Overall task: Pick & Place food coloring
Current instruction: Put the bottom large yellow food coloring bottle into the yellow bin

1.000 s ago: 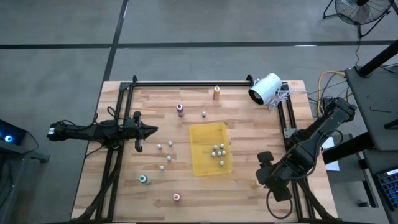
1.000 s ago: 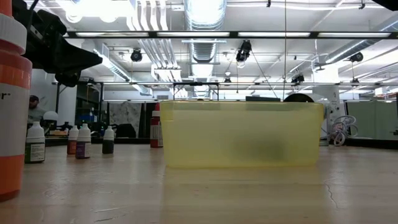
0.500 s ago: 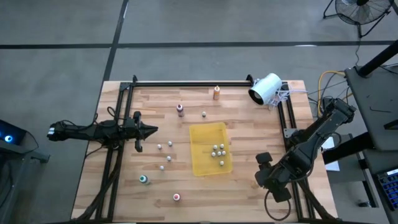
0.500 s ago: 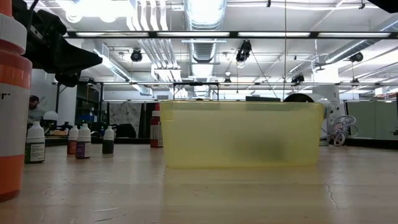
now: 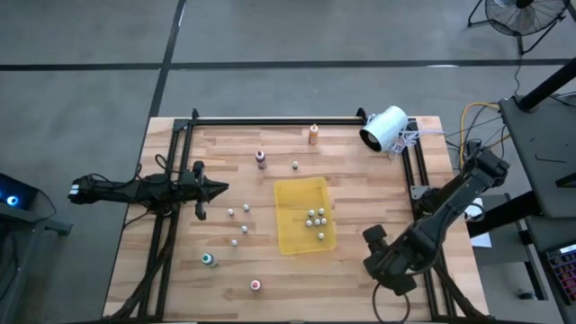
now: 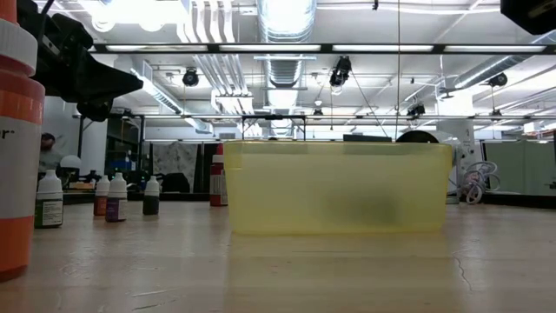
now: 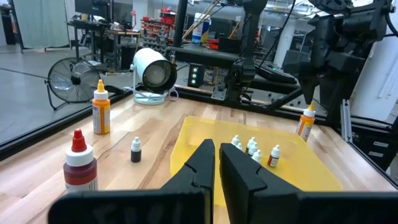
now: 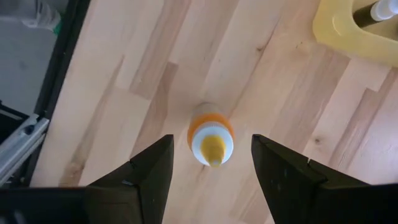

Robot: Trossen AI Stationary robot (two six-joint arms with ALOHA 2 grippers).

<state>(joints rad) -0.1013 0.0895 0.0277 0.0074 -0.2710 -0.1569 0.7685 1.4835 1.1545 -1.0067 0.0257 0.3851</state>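
Observation:
The food coloring bottles are spread over the wooden table. Several small whitish ones stand in the yellow tray (image 5: 306, 216). Others stand on the wood left of it (image 5: 238, 220). Taller ones have orange (image 5: 313, 134), maroon (image 5: 261, 158), teal (image 5: 208, 260) and pink (image 5: 256, 285) tops. One more orange bottle with a yellow tip (image 8: 211, 142) stands upright on the table right of the tray. My right gripper (image 8: 211, 152) hovers open above it, pointing down, a finger on either side without touching. My left gripper (image 5: 216, 187) waits shut at the table's left side.
A white cylinder device (image 5: 385, 128) lies at the far right corner, with cables beside it. Black frame rails run along the far edge (image 5: 270, 120) and both sides. An orange bottle with a white label (image 6: 16, 148) stands close to the low camera. Bare wood lies near the tray's near side.
My right gripper has come down a little, staying open above the orange bottle. A dark part of that arm now shows at the top right of the low view. The bottles and the tray have kept their places.

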